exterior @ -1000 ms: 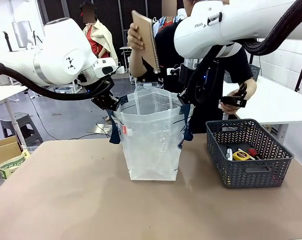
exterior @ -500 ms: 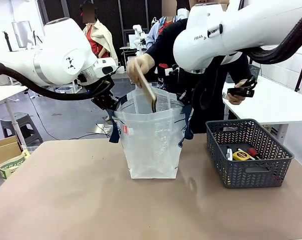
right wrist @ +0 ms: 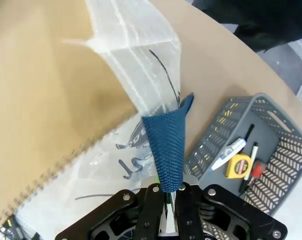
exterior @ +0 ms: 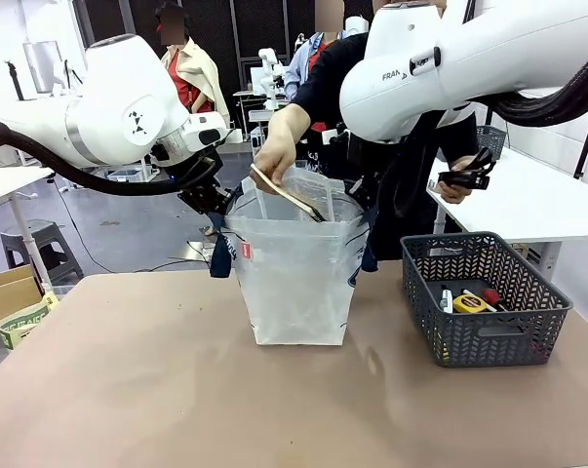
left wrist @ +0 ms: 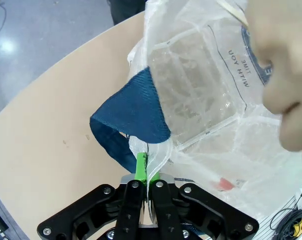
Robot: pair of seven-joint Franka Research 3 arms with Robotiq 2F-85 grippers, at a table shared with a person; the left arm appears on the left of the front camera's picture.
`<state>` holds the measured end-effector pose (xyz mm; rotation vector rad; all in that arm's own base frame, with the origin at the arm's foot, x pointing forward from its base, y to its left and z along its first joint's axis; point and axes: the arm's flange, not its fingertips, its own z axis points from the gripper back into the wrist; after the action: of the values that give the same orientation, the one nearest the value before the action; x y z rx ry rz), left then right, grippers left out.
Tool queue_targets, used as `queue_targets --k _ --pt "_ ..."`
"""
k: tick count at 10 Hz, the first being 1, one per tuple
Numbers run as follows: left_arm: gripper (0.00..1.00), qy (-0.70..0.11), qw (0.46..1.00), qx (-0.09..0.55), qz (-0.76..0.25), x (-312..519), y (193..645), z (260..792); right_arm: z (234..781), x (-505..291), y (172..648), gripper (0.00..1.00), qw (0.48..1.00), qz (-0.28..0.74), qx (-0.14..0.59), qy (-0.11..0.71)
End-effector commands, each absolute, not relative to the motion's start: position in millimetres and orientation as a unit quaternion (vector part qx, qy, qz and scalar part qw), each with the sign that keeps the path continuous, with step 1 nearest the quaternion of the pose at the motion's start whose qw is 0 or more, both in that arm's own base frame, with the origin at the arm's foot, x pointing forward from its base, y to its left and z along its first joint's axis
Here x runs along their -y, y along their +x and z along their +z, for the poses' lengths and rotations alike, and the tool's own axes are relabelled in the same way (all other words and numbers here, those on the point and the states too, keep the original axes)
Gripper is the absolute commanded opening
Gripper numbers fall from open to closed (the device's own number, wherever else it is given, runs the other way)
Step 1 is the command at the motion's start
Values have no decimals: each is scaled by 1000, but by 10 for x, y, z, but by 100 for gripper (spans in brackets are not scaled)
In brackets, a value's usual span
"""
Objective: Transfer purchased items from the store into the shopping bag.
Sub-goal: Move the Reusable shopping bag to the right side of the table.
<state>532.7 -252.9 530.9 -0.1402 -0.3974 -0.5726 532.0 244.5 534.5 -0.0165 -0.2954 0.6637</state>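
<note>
Both left pincer (left wrist: pixel 147 167) and right pincer (right wrist: pixel 168 194) clamp shopping bag (exterior: pixel 298 283) rim, notebook (exterior: pixel 286 192) between.

The left arm (exterior: pixel 128 107) comes in from the left with its wrist angled down, and the left pincer (left wrist: pixel 145 169) is clamped flat on the rim of the bag (exterior: pixel 294 283). The right arm (exterior: pixel 469 58) reaches across from the right, the right pincer (right wrist: pixel 167 197) closed on the opposite rim. One hand (exterior: pixel 274 146) of the person hangs over the bag's mouth with fingers pinched, and the other hand (exterior: pixel 457 187) is held back at the side.
</note>
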Motion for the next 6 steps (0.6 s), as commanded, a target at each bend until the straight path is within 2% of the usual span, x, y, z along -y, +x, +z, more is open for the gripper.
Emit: queue_targets --k 1,6 --pt "0 -64 938 195 -278 2508 5328 5306 5320 -2440 5342 0 935 324 142 -9" --pt "0 -64 938 195 -278 2508 5328 5306 5320 -2440 5342 0 935 324 142 -9"
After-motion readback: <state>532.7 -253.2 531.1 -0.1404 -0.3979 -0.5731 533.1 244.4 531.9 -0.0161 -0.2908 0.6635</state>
